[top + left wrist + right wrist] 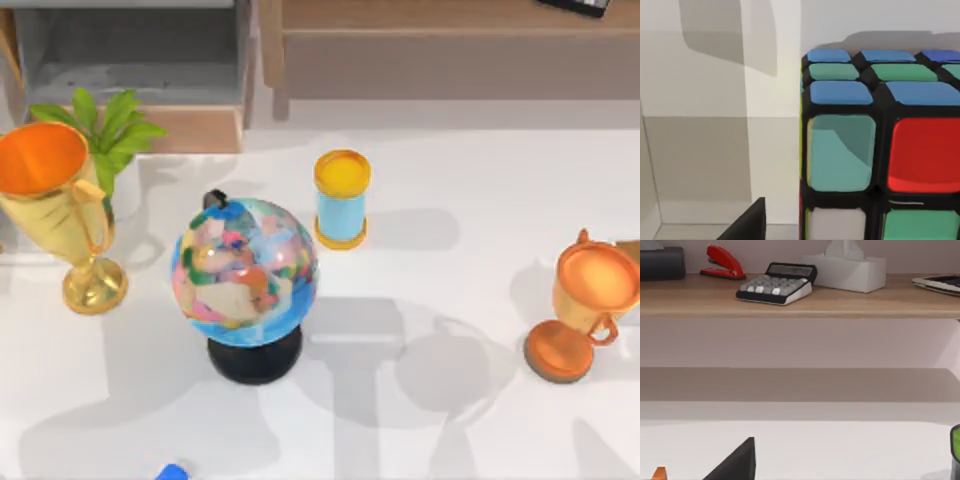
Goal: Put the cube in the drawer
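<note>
Glossy square-stickered cube (880,150) close at my left wrist, black grid; can't tell either gripper's grip.

White table (450,180) crossed by soft grey shadows; long wooden shelf (800,302) stands against a pale wall (800,340).
</note>
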{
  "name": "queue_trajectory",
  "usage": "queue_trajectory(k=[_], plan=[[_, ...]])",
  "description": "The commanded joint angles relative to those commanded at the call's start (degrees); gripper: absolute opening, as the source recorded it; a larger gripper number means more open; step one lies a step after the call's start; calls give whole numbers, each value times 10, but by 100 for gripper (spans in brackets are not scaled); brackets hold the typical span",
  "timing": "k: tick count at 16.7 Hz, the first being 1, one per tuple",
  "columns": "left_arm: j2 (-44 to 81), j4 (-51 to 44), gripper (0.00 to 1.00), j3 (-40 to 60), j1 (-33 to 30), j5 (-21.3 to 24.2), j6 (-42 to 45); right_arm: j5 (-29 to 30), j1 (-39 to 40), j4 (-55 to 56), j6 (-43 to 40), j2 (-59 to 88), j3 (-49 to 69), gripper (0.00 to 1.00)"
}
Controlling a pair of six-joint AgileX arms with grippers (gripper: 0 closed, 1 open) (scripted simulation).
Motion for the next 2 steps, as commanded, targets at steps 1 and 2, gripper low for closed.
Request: queue_trajectory(k=[1, 2], plan=[[0, 0, 100, 0, 0, 0, 0, 0, 0, 0, 0, 0, 0, 100], [0, 0, 100, 0, 0, 0, 0, 0, 0, 0, 0, 0, 0, 100]])
